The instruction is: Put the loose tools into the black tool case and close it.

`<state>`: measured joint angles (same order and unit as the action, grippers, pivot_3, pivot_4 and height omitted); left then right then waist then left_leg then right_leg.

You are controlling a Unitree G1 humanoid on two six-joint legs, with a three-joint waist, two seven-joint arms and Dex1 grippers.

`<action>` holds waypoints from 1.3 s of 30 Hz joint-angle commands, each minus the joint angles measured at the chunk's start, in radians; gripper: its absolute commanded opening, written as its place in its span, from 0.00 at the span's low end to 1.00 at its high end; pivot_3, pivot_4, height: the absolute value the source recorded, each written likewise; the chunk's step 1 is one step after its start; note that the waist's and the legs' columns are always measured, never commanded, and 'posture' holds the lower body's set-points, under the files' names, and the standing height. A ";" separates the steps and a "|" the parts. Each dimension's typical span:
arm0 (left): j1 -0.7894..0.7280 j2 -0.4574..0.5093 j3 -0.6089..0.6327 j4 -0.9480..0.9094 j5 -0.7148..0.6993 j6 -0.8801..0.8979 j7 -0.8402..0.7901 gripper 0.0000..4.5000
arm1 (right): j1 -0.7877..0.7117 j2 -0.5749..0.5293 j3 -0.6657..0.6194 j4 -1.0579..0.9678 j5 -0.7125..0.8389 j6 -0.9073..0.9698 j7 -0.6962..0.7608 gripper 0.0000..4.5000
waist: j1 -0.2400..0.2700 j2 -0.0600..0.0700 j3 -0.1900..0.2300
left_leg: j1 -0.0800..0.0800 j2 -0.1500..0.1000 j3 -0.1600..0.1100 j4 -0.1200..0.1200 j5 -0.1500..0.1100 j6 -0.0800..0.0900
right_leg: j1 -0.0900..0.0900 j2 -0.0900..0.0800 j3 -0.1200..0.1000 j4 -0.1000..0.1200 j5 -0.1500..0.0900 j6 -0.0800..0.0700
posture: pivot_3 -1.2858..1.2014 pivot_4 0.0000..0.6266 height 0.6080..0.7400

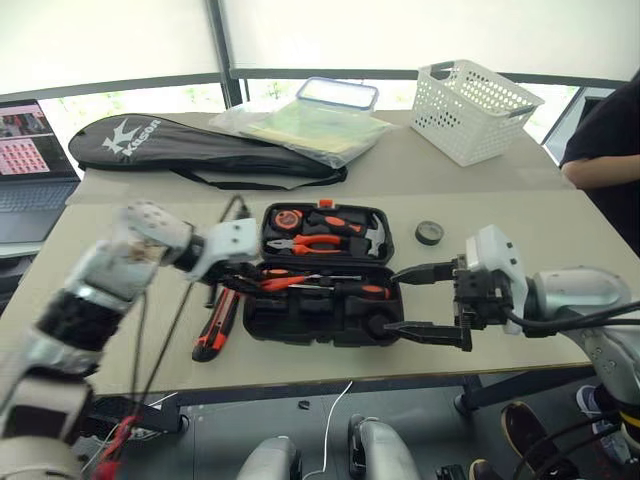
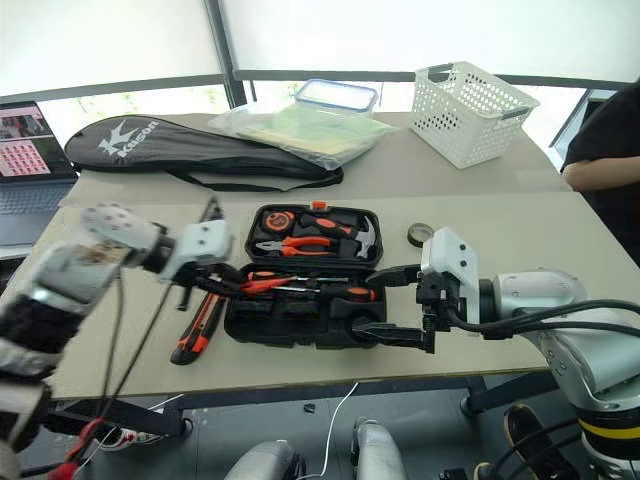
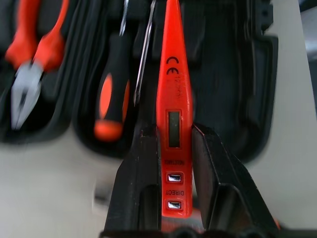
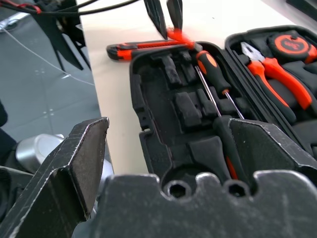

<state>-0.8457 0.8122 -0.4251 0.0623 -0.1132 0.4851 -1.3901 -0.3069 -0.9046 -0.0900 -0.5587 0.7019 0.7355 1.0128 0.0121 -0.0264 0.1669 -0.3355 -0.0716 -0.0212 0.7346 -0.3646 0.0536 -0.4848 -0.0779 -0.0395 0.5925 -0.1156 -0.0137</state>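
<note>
The black tool case [image 1: 300, 315] lies open in the middle of the table. My left gripper [image 1: 250, 283] hangs over the case's left end, shut on the small all-red screwdriver [image 3: 173, 99], whose tip points into the case. Two black-and-orange screwdrivers [image 1: 352, 290] rest in the near half. Left of the case, the orange-and-black utility knife [image 1: 215, 325] lies on the table. The black tape roll [image 1: 429, 232] sits to the case's right. My right gripper [image 1: 392, 300] is open at the case's right end, with nothing between its fingers.
Orange pliers [image 1: 318, 243], a hammer [image 1: 372, 235] and a tape measure [image 1: 288, 217] sit in the case's far half. Behind are a black racket bag [image 1: 190, 150], a plastic bag [image 1: 310, 130], a white basket [image 1: 475, 105] and a laptop [image 1: 30, 160]. A person's arm [image 1: 605, 150] shows at the right.
</note>
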 commanded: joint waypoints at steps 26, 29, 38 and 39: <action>-0.083 -0.135 -0.179 0.166 0.266 -0.063 -0.109 0.20 | -0.018 0.074 -0.043 -0.032 0.024 -0.014 -0.163 1.00 | 0.000 0.001 -0.001 | 0.014 0.001 0.003 0.001 -0.005 0.008 | 0.015 0.001 0.000 -0.008 0.002 0.006 | 0.52 0.24 1.00; -0.091 -0.136 -0.143 0.134 0.225 -0.012 -0.145 0.45 | -0.013 0.077 -0.043 -0.033 0.026 -0.015 -0.169 1.00 | 0.000 0.001 -0.001 | 0.015 0.001 0.003 0.001 -0.005 0.009 | 0.017 0.001 0.000 -0.008 0.001 0.006 | 0.52 0.24 1.00; -0.087 0.055 0.023 -0.079 -0.062 0.171 -0.224 0.89 | 0.025 0.067 -0.047 -0.050 0.043 -0.017 -0.163 1.00 | -0.009 0.001 0.000 | 0.009 0.001 0.003 0.001 -0.005 0.009 | 0.010 0.001 0.000 -0.005 0.002 0.007 | 0.52 0.24 1.00; -0.071 0.056 0.064 -0.078 -0.093 0.171 -0.224 0.89 | 0.025 0.067 -0.044 -0.047 0.041 -0.019 -0.163 1.00 | -0.008 0.001 0.000 | 0.009 0.001 0.003 0.000 -0.005 0.008 | 0.010 0.001 -0.001 -0.005 0.002 0.007 | 0.52 0.24 1.00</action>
<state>-0.9307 0.8658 -0.4269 0.0158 -0.1379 0.6432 -1.6068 -0.2768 -0.8308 -0.0998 -0.5791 0.7297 0.7336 0.8465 0.0040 -0.0253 0.1665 -0.3265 -0.0709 -0.0183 0.7346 -0.3696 0.0621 -0.4750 -0.0771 -0.0403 0.5869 -0.1135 -0.0067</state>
